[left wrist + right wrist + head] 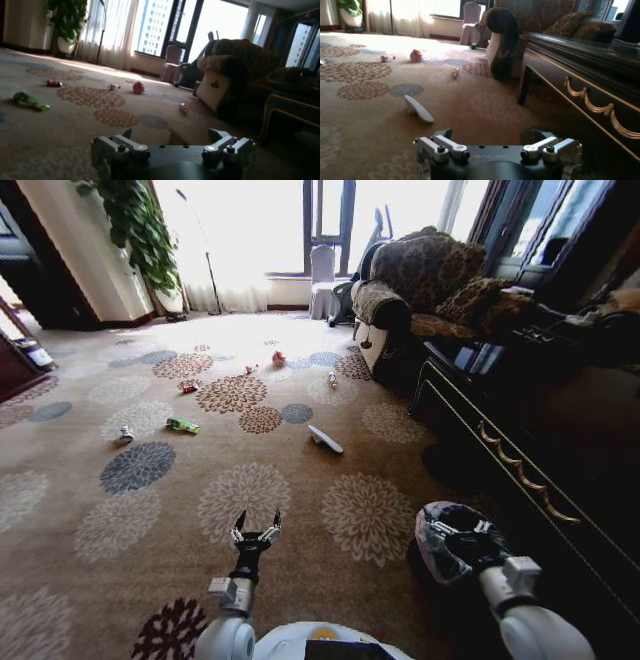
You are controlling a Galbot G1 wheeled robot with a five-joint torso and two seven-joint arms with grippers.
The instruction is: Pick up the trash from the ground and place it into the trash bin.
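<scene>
Left gripper (255, 532) low over the patterned carpet (330, 480), jaws spread wide and holding nothing. Right gripper (462, 537) just above the lined trash bin (437, 552), jaws likewise parted and empty, seen so from the right wrist. Flat white piece (325, 440) lay ahead of the left jaws, slightly toward the right. Green packet (183, 425) and silver can (126, 434) rested farther ahead, off to the left. Red-white wad (278, 358) sat well beyond, with a small bottle (332, 379) near the sofa (400, 290).
</scene>
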